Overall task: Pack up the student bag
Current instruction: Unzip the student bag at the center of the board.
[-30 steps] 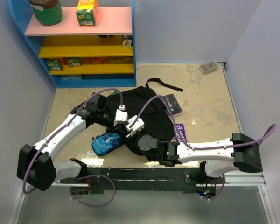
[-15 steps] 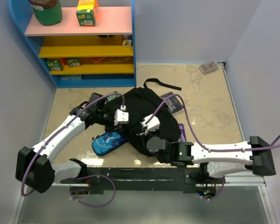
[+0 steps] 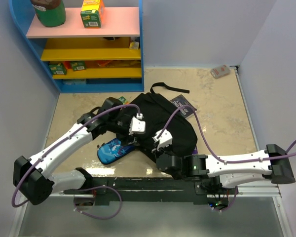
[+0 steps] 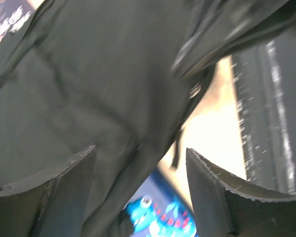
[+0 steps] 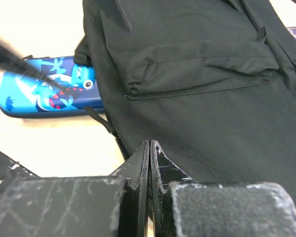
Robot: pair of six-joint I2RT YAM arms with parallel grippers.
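Note:
The student bag [image 3: 163, 116], a black fabric backpack, lies flat in the middle of the table, its strap trailing toward the back. My left gripper [image 3: 130, 138] hovers open over its left side. In the left wrist view [image 4: 140, 150] only bag cloth [image 4: 89, 89] and the blue pencil case [image 4: 158, 217] show between the spread fingers. My right gripper [image 3: 151, 148] is shut, and its tips [image 5: 149, 144] touch the bag's near edge [image 5: 212, 98]. Whether cloth is pinched does not show. The pencil case [image 3: 114, 149] lies left of the bag.
A dark book [image 3: 183, 104] sticks out from under the bag's right side. A blue shelf unit [image 3: 89, 49] with boxes and a green jar stands at the back left. A small packet [image 3: 220, 71] lies in the back right corner. Walls close both sides.
My left gripper has opened and slid right over the bag. The bag has shifted right and now covers the purple book. My right arm has drawn back toward the near edge, still shut.

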